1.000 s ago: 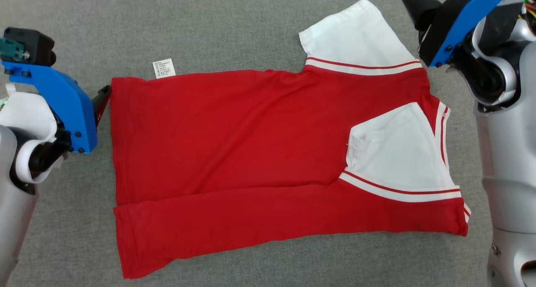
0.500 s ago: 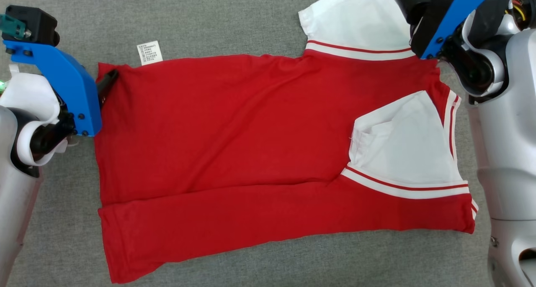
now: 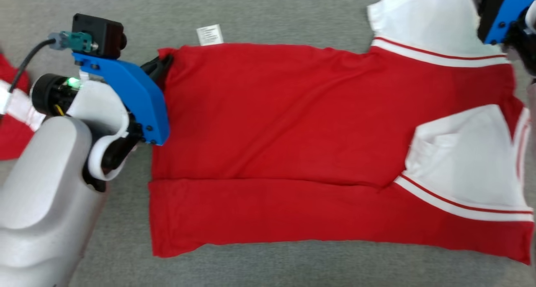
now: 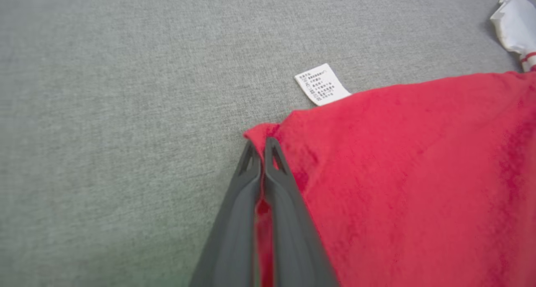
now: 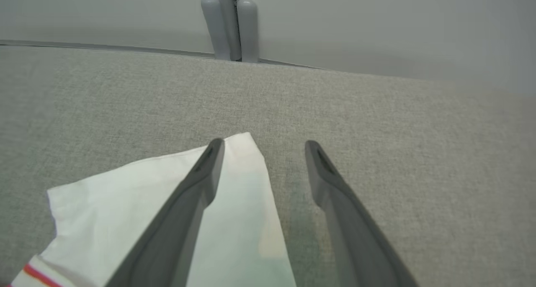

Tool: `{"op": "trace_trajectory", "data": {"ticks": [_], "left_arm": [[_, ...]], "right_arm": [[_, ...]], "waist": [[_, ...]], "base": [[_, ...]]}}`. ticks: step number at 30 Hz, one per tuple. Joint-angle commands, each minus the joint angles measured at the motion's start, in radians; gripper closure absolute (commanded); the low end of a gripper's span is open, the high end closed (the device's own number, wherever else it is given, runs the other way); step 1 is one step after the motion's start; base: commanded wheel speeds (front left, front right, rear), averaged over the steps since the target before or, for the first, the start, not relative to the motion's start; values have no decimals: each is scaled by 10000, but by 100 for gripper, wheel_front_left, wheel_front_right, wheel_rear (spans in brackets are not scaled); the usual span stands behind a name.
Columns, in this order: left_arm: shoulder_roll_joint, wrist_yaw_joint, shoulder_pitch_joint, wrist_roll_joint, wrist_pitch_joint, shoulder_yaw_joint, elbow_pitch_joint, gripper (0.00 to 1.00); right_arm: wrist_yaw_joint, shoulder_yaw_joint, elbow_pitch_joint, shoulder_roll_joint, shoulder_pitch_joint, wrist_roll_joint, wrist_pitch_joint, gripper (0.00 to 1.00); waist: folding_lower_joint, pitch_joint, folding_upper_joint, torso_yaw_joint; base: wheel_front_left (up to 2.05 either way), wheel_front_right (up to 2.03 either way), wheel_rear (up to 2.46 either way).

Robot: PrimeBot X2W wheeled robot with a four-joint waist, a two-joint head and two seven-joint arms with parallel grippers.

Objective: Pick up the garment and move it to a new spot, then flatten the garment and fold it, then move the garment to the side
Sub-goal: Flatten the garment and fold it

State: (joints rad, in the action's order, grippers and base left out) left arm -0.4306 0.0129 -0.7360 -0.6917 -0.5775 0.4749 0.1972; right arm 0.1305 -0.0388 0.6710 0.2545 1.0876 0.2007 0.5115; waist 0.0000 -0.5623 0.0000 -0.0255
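nearest the robot, the red garment [image 3: 293,124] lies flat on the grey cloth surface [image 3: 272,11], its near long edge folded up over the body as a band [image 3: 268,211] that runs the garment's length. on the robot's right, a white sleeve [image 3: 465,161] with a red-striped white cuff is folded in over the red body. at the garment's far left corner, the left gripper [image 3: 164,65] comes in from the left. in the left wrist view its two dark fingers [image 4: 236,211] are pressed together with a strip of red cloth caught between them, so this claw is clamped on that slightly bunched corner. just beyond it, on the far edge, a small white care label [image 4: 321,84] sticks out from the red cloth onto the grey surface. the label carries several short rows of dark print, too small to read. farther off, at the far right, the second white sleeve [image 3: 423,23] lies spread outward. the right gripper [image 5: 264,144] is at its outer corner with jaws wide apart. one finger [image 5: 184,203] crosses the white cloth and the other is over bare grey surface; whether either tip touches cannot be told. at the head view's left edge, well apart from the garment, lies part of another red-and-white cloth [image 3: 8,140]. beyond the surface's far edge stand a pale wall [image 5: 377,23] and a grey post [image 5: 229,23].
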Motion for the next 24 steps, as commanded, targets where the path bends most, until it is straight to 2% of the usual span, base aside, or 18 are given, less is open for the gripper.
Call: {"op": "trace_trajectory", "data": {"ticks": [1, 4, 9, 10, 11, 12, 16, 17, 20, 24], "left_arm": [[187, 54, 6, 102, 228, 148, -31, 100], [494, 168, -15, 173, 618, 289, -56, 100], [770, 273, 32, 103, 1033, 380, 334, 100], [803, 275, 47, 95, 1089, 378, 447, 100], [825, 281, 58, 76, 1162, 361, 530, 100], [844, 280, 66, 57, 1236, 332, 611, 100], [875, 159, 111, 68, 1653, 133, 811, 100], [889, -51, 100, 213, 2254, -116, 908, 100], [970, -270, 335, 169, 3107, -448, 1145, 100], [998, -120, 934, 56, 3908, -622, 1383, 100]], "right_arm": [[3, 15, 194, 318, 304, -459, 73, 0], [5, -47, 591, 492, 415, -1028, 263, 0], [14, 118, 1208, 325, 368, -1290, 712, 0], [16, 263, 1277, 266, 301, -1227, 800, 15], [17, 437, 1304, 233, 278, -1197, 823, 69], [17, 674, 1313, 251, 255, -1127, 863, 100], [4, 877, 1091, 497, 305, -762, 365, 100], [2, 821, 847, 650, 355, -566, -223, 100], [4, 615, 759, 525, 114, -2, -846, 100], [4, 743, 578, 552, -458, 586, -1346, 100]], "waist": [[0, -393, 0, -507], [0, -541, 0, -829], [0, -506, 0, -966], [0, -475, 0, -955], [0, -447, 0, -930], [0, -420, 0, -905], [0, -317, 0, -790], [0, -209, 0, -694], [0, 66, 0, -511], [0, 636, 0, -257]], "base": [[0, 0, 0], [0, 0, 0], [0, 0, 0], [0, 0, 0], [0, 0, 0], [0, 0, 0], [0, 0, 0], [0, 0, 0], [0, 0, 0], [0, 0, 0]]}}
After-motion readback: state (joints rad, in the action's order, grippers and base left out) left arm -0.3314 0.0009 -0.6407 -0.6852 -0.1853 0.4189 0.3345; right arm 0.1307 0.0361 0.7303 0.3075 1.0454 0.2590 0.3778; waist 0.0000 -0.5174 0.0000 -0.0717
